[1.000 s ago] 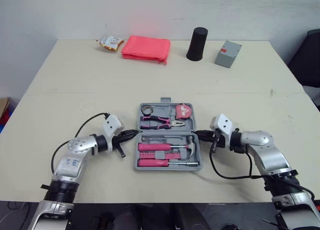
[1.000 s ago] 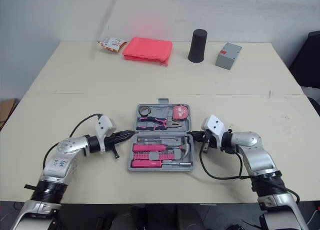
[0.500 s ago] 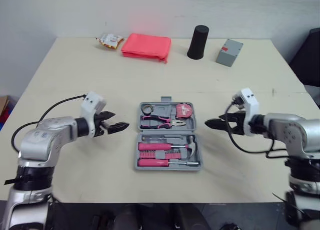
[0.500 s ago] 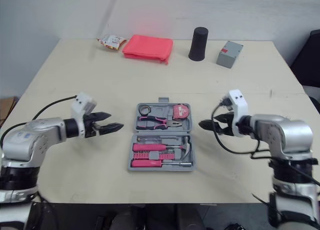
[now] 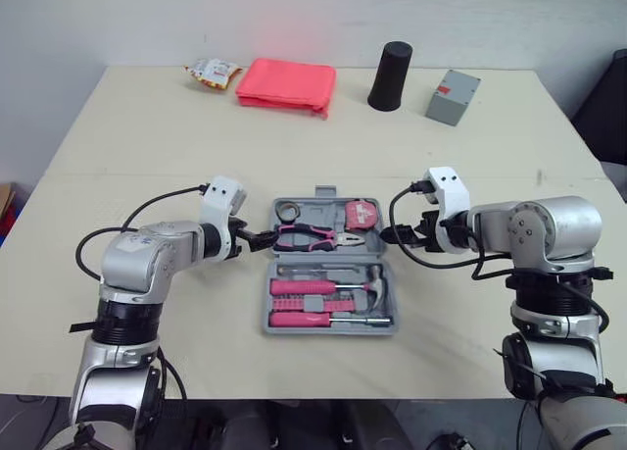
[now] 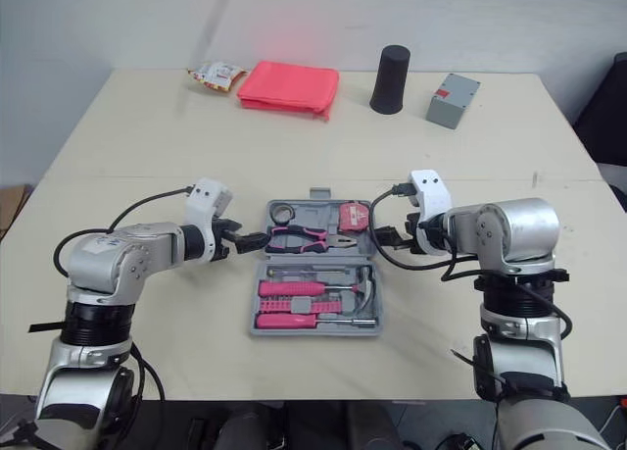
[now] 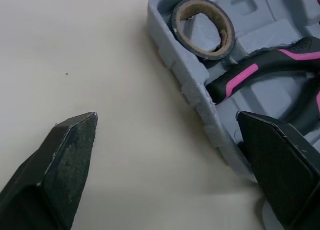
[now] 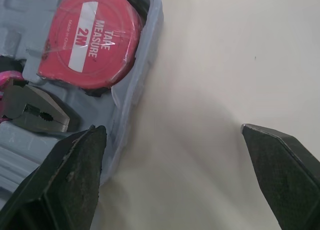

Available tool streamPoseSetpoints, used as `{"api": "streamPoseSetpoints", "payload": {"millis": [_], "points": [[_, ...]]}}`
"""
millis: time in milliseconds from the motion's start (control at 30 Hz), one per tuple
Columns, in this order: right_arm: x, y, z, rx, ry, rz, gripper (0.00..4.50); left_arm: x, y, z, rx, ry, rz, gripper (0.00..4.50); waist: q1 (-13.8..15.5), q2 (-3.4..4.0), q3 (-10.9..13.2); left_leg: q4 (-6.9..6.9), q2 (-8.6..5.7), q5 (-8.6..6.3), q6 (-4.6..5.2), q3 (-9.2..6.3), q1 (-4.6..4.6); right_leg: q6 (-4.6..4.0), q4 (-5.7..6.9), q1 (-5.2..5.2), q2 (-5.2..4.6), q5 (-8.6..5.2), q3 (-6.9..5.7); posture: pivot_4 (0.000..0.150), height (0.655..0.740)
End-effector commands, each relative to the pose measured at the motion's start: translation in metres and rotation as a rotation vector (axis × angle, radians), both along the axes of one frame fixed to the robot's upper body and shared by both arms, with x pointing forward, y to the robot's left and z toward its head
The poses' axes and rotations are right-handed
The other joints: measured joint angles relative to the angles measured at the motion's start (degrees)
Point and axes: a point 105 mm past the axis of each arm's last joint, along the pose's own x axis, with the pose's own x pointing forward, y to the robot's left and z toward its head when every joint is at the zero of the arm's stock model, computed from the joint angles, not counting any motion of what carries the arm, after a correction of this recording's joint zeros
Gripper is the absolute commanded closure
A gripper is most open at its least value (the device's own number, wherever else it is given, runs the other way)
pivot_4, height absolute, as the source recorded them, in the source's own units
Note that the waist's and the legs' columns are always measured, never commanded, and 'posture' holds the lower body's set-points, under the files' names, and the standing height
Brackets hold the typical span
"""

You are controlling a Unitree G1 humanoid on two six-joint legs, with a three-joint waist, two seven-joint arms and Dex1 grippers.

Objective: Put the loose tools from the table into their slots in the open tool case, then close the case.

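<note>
The grey tool case (image 5: 270,318) lies open in the middle of the table. Its far half holds a tape roll (image 7: 202,27), pink-handled pliers (image 5: 313,238) and a red tape measure (image 8: 92,42). Pink screwdrivers (image 5: 304,287) and a hammer (image 5: 372,285) lie in the near half. My left gripper (image 5: 263,240) is open at the far half's left wall, one finger (image 7: 280,160) over the case and the other (image 7: 60,170) over the table. My right gripper (image 5: 389,236) is open at the far half's right wall beside the tape measure, holding nothing.
Along the table's far edge lie a snack packet (image 5: 211,73), a pink pouch (image 5: 286,83), a black cylinder (image 5: 390,76) and a small grey box (image 5: 453,83). Bare tabletop surrounds the case on all sides.
Both grippers went from shut beside the case's near half to open. They swung out from the case, then came in against the far half's left and right walls.
</note>
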Motion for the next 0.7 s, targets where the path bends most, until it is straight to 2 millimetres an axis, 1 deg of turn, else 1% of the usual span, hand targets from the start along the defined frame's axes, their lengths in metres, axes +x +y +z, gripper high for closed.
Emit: {"api": "streamPoseSetpoints", "payload": {"millis": [33, 167, 467, 567, 633, 667, 700], "points": [[0.006, 0.003, 0.009, -0.006, -0.017, -0.011, 0.00, 0.007, -0.005, 0.008, -0.016, -0.039, 0.041, 0.02, 0.0, 0.00, 0.0, 0.00, -0.02, 0.06, 0.00, 0.00, 0.03, 0.00, 0.07, 0.00, 0.00, 0.01, 0.01, 0.150, 0.7400], [0.007, 0.008, 0.003, -0.010, 0.013, -0.005, 0.00, 0.006, -0.011, 0.005, 0.002, -0.033, 0.042, 0.02, 0.0, 0.00, 0.0, -0.03, -0.06, 0.22, -0.05, -0.01, 0.09, -0.01, 0.23, 0.00, -0.01, 0.03, 0.02, 0.150, 0.7400], [0.014, 0.013, -0.006, -0.018, 0.065, -0.043, 0.00, 0.009, -0.010, 0.007, 0.028, -0.038, 0.072, 0.02, -0.1, -0.01, 0.0, -0.06, -0.05, 0.27, -0.11, -0.02, 0.11, -0.02, 0.29, -0.02, 0.01, 0.04, 0.01, 0.150, 0.7400], [0.015, 0.017, -0.009, -0.019, 0.081, -0.039, 0.00, 0.008, -0.011, 0.007, 0.034, -0.023, 0.066, 0.85, -0.2, -0.05, 0.0, -0.06, -0.04, 0.27, -0.11, -0.02, 0.13, -0.02, 0.30, -0.02, 0.01, 0.04, 0.00, 0.150, 0.7400], [0.016, 0.021, -0.011, -0.001, 0.094, -0.039, 0.51, 0.004, -0.016, 0.004, 0.031, 0.009, 0.038, 1.70, -0.2, -0.10, -0.1, -0.06, -0.04, 0.28, -0.11, -0.02, 0.13, -0.02, 0.31, -0.02, 0.01, 0.04, 0.00, 0.150, 0.7400], [0.017, 0.022, -0.011, 0.011, 0.102, -0.040, 0.85, 0.003, -0.019, 0.002, 0.033, 0.020, 0.027, 2.20, -0.3, -0.11, -0.1, -0.05, -0.04, 0.28, -0.12, -0.02, 0.14, -0.02, 0.33, -0.01, 0.01, 0.04, 0.00, 0.150, 0.7400], [0.017, 0.023, -0.012, 0.019, 0.109, -0.041, 1.34, 0.002, -0.020, 0.002, 0.034, 0.027, 0.020, 2.67, -0.3, -0.10, -0.1, -0.06, -0.03, 0.28, -0.13, -0.01, 0.17, -0.02, 0.34, -0.01, 0.02, 0.04, 0.01, 0.150, 0.7400]]}}
